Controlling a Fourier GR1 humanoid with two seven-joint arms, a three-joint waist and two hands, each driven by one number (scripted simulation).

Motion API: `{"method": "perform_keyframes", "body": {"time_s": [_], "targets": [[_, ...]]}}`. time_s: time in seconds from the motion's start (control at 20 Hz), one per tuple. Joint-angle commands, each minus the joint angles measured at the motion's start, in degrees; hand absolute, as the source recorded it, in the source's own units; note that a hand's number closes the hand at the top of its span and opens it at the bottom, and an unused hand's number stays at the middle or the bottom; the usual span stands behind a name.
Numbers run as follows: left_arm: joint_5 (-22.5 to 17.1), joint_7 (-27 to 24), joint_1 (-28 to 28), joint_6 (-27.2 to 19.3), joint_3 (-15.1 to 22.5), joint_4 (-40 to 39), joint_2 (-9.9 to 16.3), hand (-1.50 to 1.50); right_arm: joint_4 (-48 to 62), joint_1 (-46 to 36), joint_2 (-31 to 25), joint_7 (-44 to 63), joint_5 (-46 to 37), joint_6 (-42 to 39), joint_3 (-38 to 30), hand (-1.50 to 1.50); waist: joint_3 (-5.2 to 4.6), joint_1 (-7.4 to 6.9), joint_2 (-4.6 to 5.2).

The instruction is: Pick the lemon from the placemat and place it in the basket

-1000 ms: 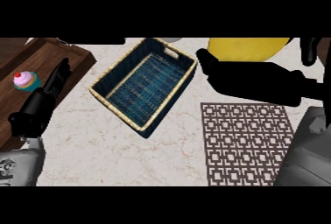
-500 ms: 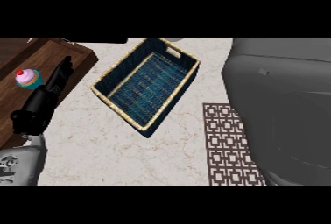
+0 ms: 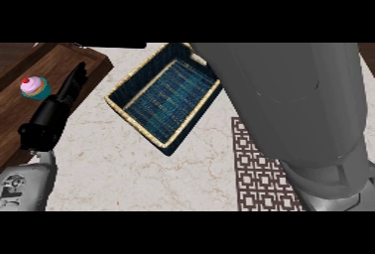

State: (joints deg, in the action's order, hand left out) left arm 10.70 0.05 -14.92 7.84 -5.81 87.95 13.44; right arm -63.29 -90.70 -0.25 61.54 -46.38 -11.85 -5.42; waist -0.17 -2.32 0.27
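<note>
The basket, dark blue weave with a tan rim, lies tilted on the marble counter at upper centre, and nothing shows inside it. My right grey forearm fills the right side and covers the basket's far right corner. Its hand is out of sight past the top edge. No lemon shows anywhere. The brown patterned placemat peeks out at lower right, partly under the forearm. My left hand rests at the left with straight fingers pointing up, over the wooden board's edge.
A dark wooden board at upper left carries a pink-frosted cupcake in a teal wrapper. Pale marble counter lies between the basket and the lower edge.
My right forearm has swung left and closer, now hiding far more of the right side. The lemon and right hand seen a second ago are gone from view. The left hand stays put.
</note>
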Motion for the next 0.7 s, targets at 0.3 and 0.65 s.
{"method": "perform_keyframes", "body": {"time_s": [0.3,0.65], "targets": [[0.0,-0.3,0.4,0.3,-0.9,0.6,1.0,0.00,17.9,-5.6,0.2,9.1,2.0,-2.6,4.1,1.50,0.01,0.76,-0.27],[-1.5,-0.2,0.8,1.1,-2.4,-0.6,1.5,0.00,25.9,-6.8,0.2,4.8,2.6,-8.4,7.1,1.50,0.03,1.01,-0.16]]}}
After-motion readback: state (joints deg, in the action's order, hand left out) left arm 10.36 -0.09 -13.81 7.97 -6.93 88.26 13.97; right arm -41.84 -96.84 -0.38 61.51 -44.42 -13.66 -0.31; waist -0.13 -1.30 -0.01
